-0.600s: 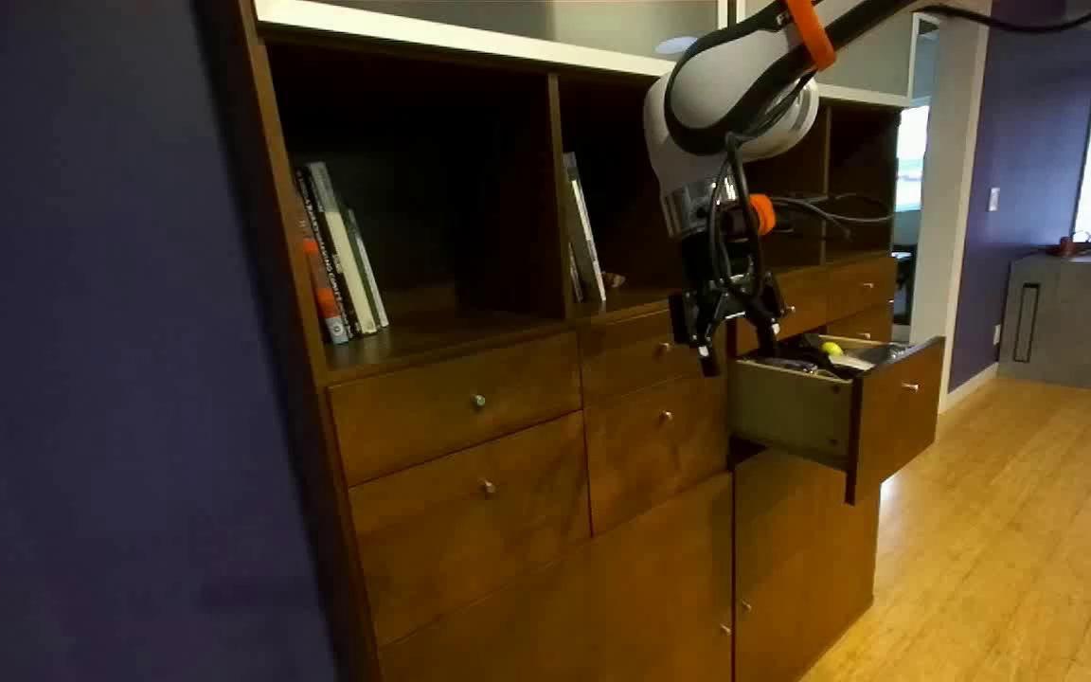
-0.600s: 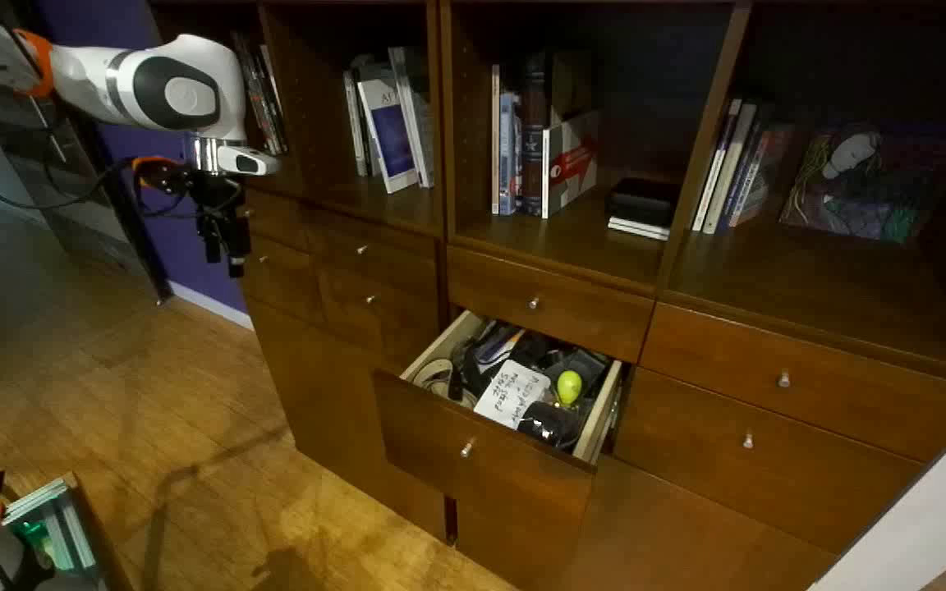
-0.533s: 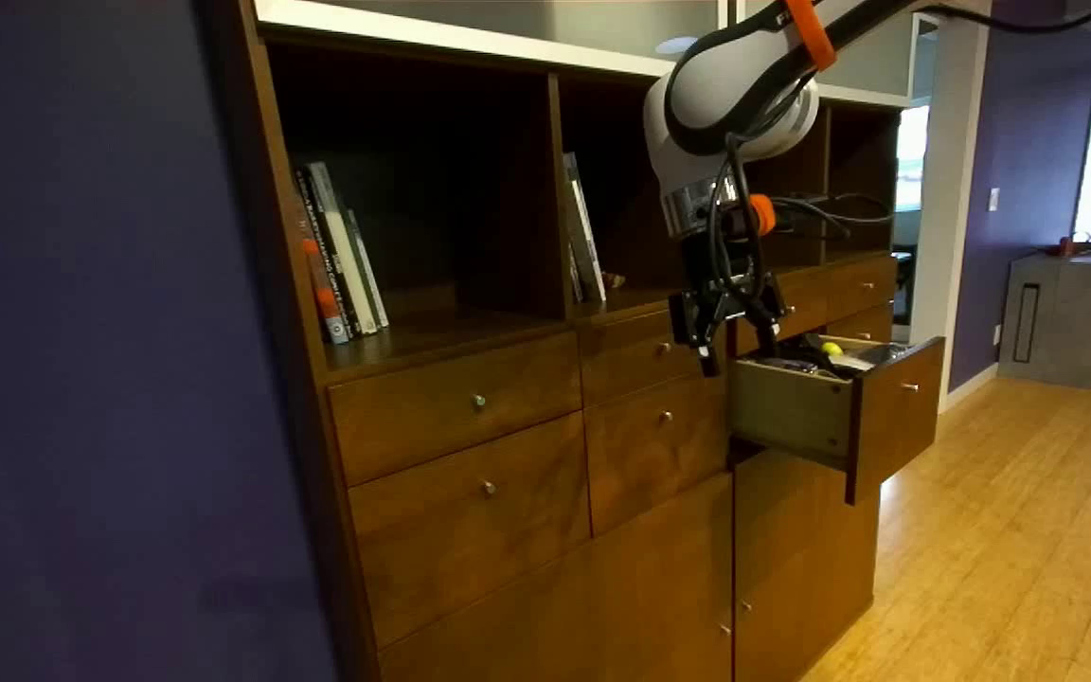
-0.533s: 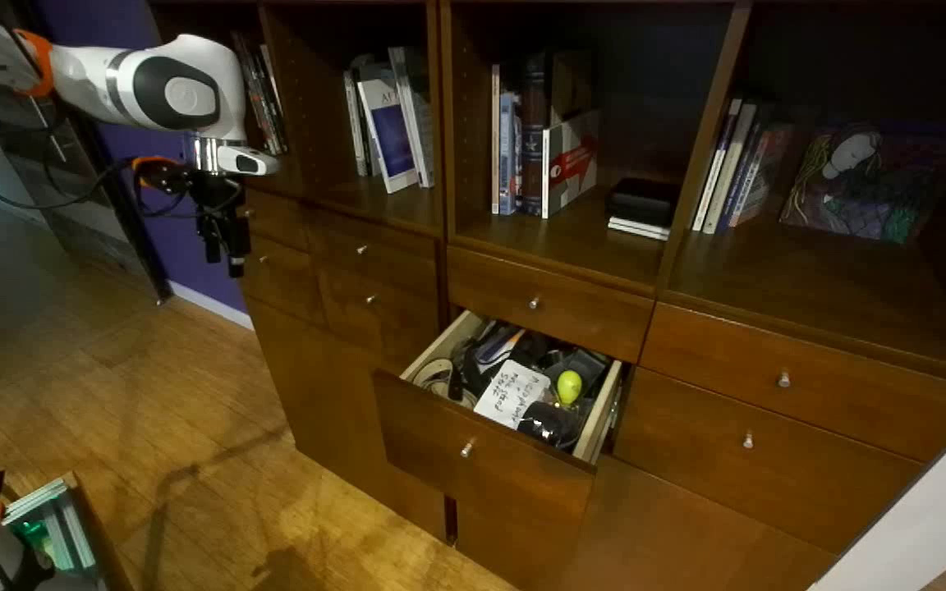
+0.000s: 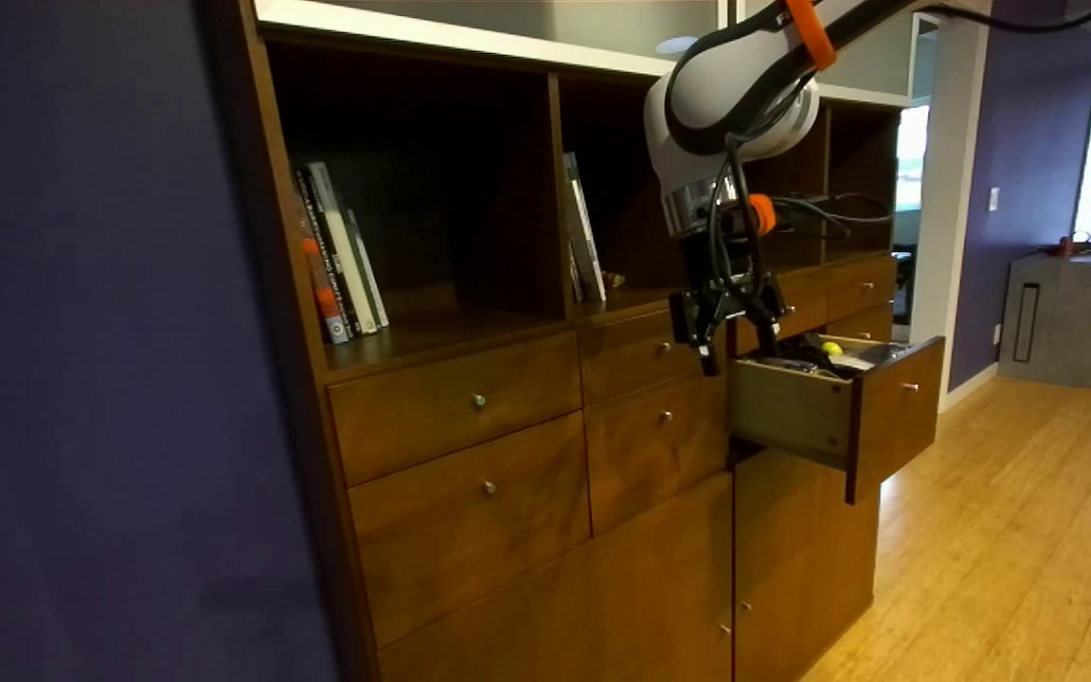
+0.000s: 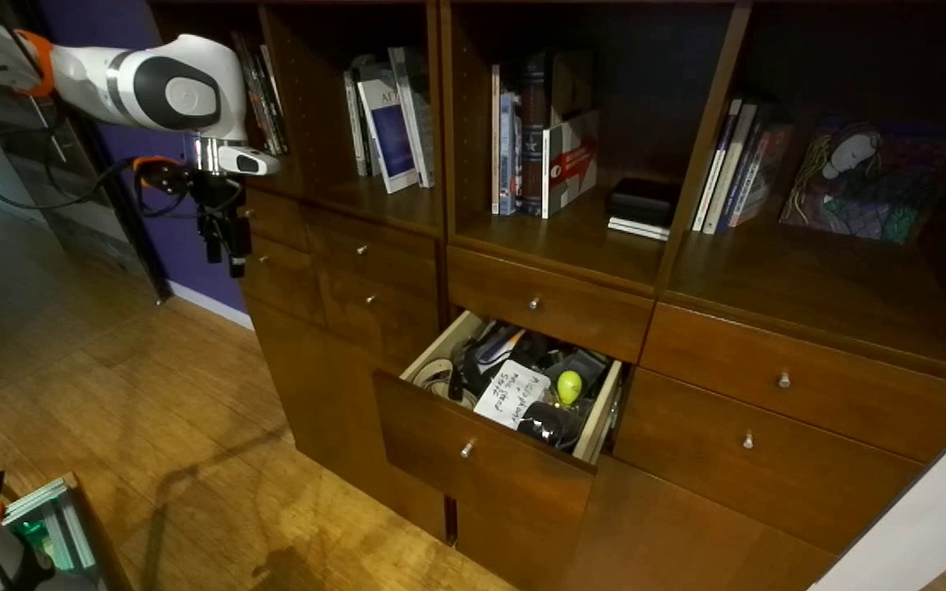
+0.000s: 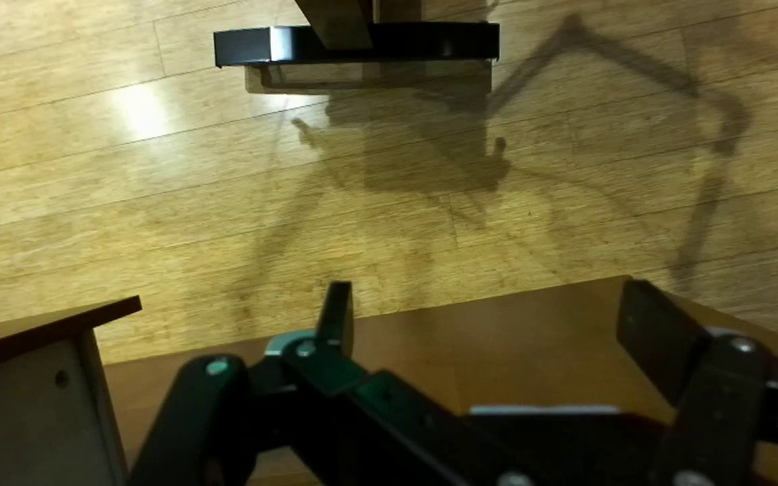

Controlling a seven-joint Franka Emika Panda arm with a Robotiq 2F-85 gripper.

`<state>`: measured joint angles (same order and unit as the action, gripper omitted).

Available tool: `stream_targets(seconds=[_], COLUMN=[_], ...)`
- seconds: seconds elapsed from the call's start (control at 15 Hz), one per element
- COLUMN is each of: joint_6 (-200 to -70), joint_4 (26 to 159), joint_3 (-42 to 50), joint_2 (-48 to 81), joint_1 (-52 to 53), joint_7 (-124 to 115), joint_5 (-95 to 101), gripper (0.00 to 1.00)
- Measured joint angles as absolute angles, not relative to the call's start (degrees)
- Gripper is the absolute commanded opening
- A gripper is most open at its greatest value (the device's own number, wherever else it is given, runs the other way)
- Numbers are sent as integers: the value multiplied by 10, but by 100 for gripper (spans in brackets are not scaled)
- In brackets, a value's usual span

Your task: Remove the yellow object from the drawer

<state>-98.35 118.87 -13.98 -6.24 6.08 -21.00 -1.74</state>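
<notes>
The wooden cabinet (image 5: 640,568) stands beside the claw (image 7: 486,305), and its drawer (image 6: 489,472) juts open to one side of the claw, apart from it. The claw points downward, its two fingers (image 7: 336,314) spread with a wide gap between them in the wrist view. Inside the drawer, well apart from the claw, lie a white handwritten card (image 6: 510,396) and, smallest of all, the yellow ball (image 6: 569,386) just beside it.

The white arm (image 6: 87,82) (orange bands (image 5: 811,36), black cables (image 5: 741,180)) ends in a black hand (image 7: 487,307) with pale screws (image 7: 742,345).
</notes>
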Motion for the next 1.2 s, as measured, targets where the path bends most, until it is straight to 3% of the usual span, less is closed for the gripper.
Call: stream_targets(seconds=[0.73,1.2], joint_6=[-1038,-1049], joint_4=[1279,1318], joint_3=[-24,-10], joint_2=[-192,-248], joint_1=[-8,-42], joint_7=[-115,-112], joint_5=[57,140], gripper=[100,100])
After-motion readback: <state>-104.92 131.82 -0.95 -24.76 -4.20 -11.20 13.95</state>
